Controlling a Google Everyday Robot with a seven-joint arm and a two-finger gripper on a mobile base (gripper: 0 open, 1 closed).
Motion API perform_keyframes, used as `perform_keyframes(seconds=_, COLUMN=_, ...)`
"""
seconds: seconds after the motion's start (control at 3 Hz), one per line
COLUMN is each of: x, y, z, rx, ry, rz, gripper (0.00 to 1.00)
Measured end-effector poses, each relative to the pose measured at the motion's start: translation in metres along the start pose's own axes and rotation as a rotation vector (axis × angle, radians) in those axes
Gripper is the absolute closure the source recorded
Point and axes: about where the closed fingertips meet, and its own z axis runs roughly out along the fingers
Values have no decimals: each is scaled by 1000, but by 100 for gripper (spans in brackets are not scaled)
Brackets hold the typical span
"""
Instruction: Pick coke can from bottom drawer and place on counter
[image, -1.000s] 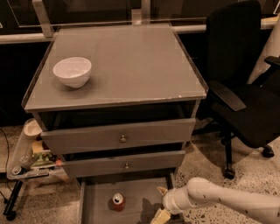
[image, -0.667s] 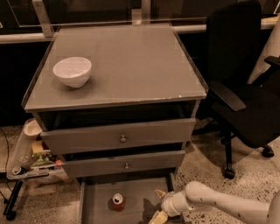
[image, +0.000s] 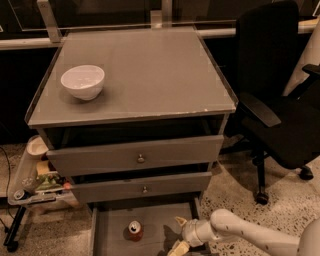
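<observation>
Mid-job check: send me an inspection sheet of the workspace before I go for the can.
Surface: counter holds only a white bowl, near its left side.
Job's things: can upright on the floor of the open bottom drawer, not yet lifted.
Clutter: nothing seen in the drawer besides the can.
Grippers: claw open, low at the drawer's right side, right of the can and apart from it.
Cables: what looks like one thin dark cable at the left edge.
Surroundings: black chair at right; cluttered cart at left.
</observation>
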Motion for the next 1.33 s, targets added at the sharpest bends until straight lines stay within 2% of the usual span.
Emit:
perform_keyframes(seconds=0.67, x=2, y=-43, z=64, rx=-30, ry=-168, rz=-39, gripper=0)
perform_keyframes(seconds=1.33, x=3, y=-49, z=70, rx=-10, ry=-182, rz=-50, gripper=0)
